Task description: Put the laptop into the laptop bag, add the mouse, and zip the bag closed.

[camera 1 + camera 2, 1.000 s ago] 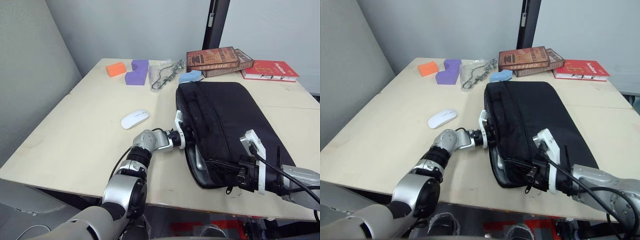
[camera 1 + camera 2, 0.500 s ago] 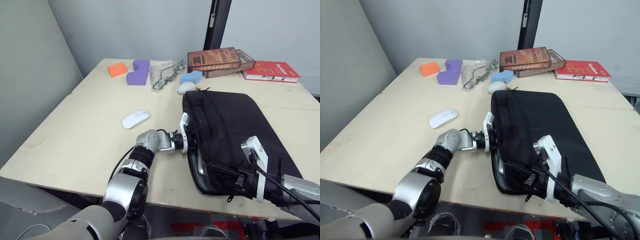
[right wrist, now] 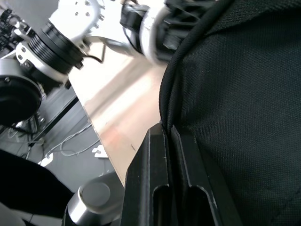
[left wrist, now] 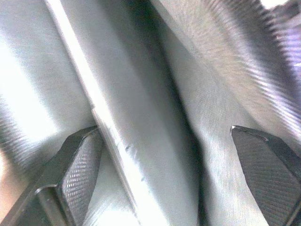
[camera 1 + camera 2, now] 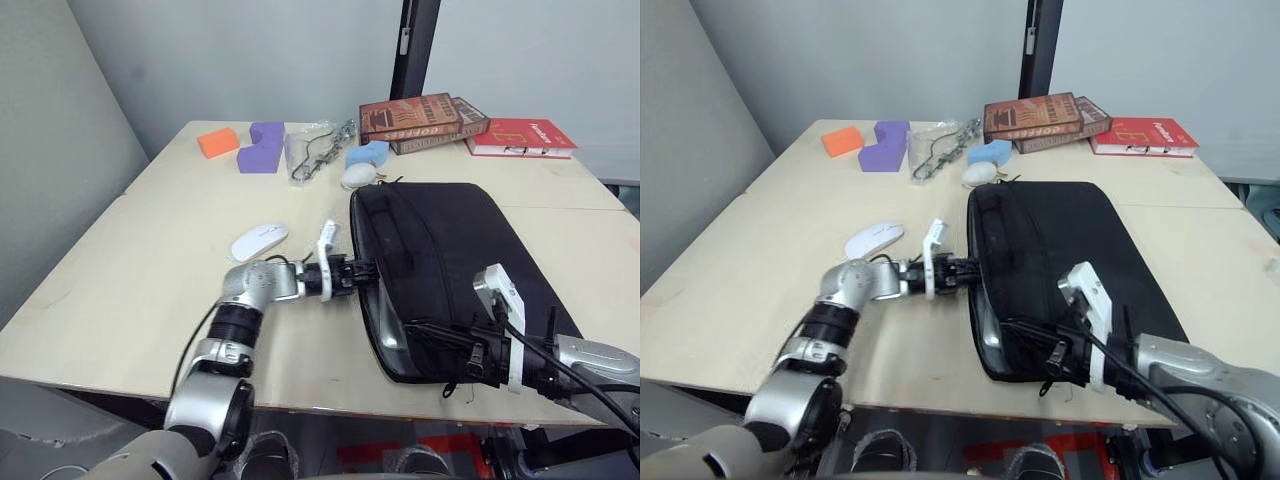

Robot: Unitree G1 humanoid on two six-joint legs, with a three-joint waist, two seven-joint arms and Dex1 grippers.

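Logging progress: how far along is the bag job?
Done: the laptop is mostly inside the laptop bag, a silver corner showing at the open mouth. In hand: the left claw, fingers apart, is at the opening; the right claw pinches the bag's near edge. Left: the mouse is on the table, bag unzipped.

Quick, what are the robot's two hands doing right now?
Left gripper: open, at the laptop.
Right gripper: shut on the bag.

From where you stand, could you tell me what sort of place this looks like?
Probably an office or lab workroom: a plain wooden table against bare grey walls, with a stack of books, a white mouse and a black laptop bag on it.
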